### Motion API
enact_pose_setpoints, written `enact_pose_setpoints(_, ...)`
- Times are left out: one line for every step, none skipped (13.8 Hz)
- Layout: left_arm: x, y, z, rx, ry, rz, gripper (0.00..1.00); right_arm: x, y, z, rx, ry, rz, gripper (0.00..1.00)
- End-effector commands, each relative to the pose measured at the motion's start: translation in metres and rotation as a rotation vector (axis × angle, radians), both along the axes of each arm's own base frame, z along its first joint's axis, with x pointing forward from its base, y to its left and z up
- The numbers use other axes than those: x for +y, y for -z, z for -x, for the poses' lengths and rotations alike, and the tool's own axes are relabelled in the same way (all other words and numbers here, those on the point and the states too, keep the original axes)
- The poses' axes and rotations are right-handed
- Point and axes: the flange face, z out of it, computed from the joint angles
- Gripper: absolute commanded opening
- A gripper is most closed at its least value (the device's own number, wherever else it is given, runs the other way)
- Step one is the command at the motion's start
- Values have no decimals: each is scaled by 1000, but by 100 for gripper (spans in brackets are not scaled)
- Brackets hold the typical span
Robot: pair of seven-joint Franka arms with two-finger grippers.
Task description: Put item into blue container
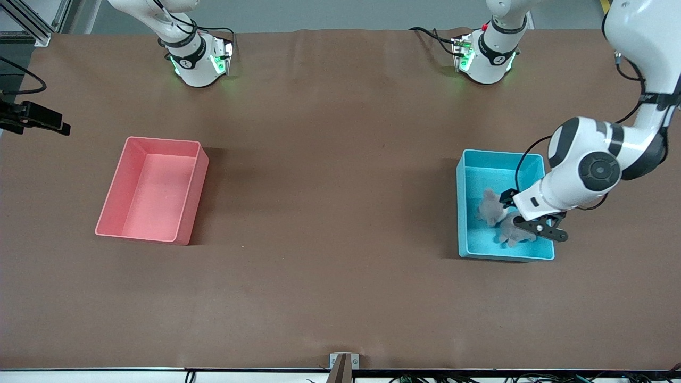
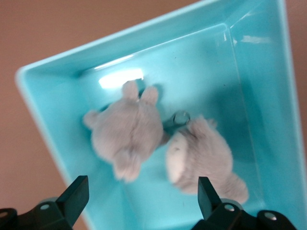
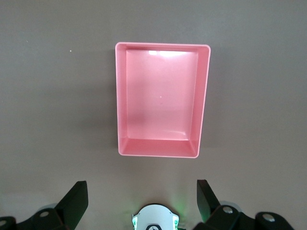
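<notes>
The blue container (image 1: 461, 213) stands toward the left arm's end of the table. Two grey plush toys lie side by side on its floor, one (image 1: 490, 207) farther from the front camera and one (image 1: 513, 231) nearer. My left gripper (image 1: 533, 222) hangs open just over the container's nearer half and holds nothing. In the left wrist view its gripper (image 2: 143, 196) frames the cyan floor, with the two toys (image 2: 127, 134) (image 2: 204, 153) lying loose inside the container (image 2: 48, 110). My right gripper (image 3: 142, 201) is open and empty, high over the table, and is at the left edge of the front view.
An empty pink bin (image 1: 154, 191) sits toward the right arm's end of the table, and the right wrist view looks down on this bin (image 3: 158, 148). Both robot bases (image 1: 199, 61) (image 1: 487, 56) stand along the table's back edge. Brown tabletop lies between the two bins.
</notes>
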Motion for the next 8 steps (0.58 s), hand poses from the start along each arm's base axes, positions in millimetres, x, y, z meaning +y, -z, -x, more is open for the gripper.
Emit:
enact_pose_setpoints(-2, -71, 9, 14, -53, -7, 100, 1, -1, 21, -3, -3, -9, 100)
enact_pose_setpoints(-3, -96, 13, 8, -69, -8, 100, 1, -2, 24, -4, -3, -10, 100)
enact_pose_setpoints(-5, -121, 19, -1, -81, -18, 100, 1, -4, 27, -6, -4, -11, 100)
enact_pose_setpoints(-8, -146, 25, -9, -95, -18, 100, 1, -5, 30, -6, -6, -12, 100)
enact_pose_setpoints(-9, -168, 29, -13, -109, -11, 100, 1, -5, 34, -8, -7, -13, 100)
enact_pose_setpoints(-8, -189, 31, -14, -123, -7, 100, 1, -7, 39, -15, -7, -14, 100)
enact_pose_setpoints(-6, -210, 34, -15, -134, -14, 100, 1, -8, 44, -20, -8, -16, 100)
enact_pose_setpoints(-2, -230, 34, -32, -143, -13, 100, 1, -12, 49, -26, -10, -15, 100)
